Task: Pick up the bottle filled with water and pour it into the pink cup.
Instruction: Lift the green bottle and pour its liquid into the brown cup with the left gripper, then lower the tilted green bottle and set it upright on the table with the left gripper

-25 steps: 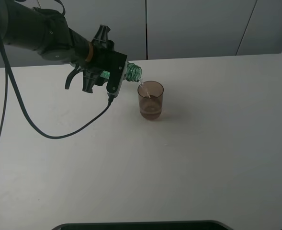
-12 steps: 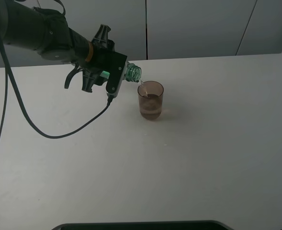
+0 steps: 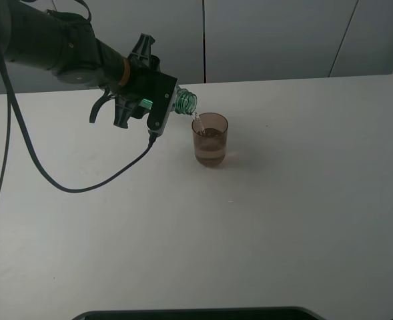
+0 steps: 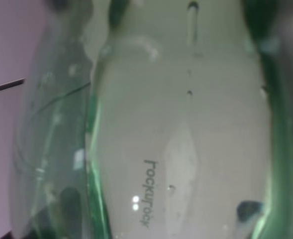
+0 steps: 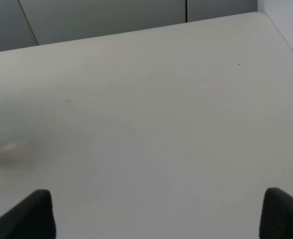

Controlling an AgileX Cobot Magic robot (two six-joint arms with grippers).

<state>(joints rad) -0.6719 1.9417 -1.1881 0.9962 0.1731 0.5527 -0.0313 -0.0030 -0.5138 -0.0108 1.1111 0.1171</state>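
Note:
My left gripper [image 3: 157,107] is shut on the green-tinted bottle [image 3: 184,102] and holds it tipped on its side above the table. The bottle's open neck hangs just over the left rim of the pink cup [image 3: 210,139], and a thin stream of water runs into it. The cup stands upright in the middle of the table, partly filled. The left wrist view is filled by the bottle's clear green wall [image 4: 176,129] with water inside. My right gripper [image 5: 156,214] shows only its two dark fingertips [image 5: 32,211], spread wide over bare table.
The white table [image 3: 263,220] spreads around the cup. A black cable [image 3: 69,188] hangs from the left arm and loops over the table's left part. A dark edge [image 3: 196,313] runs along the front. Grey wall panels stand behind the table.
The water level in the cup has risen a little. The bottle and left arm hold nearly the same tipped pose.

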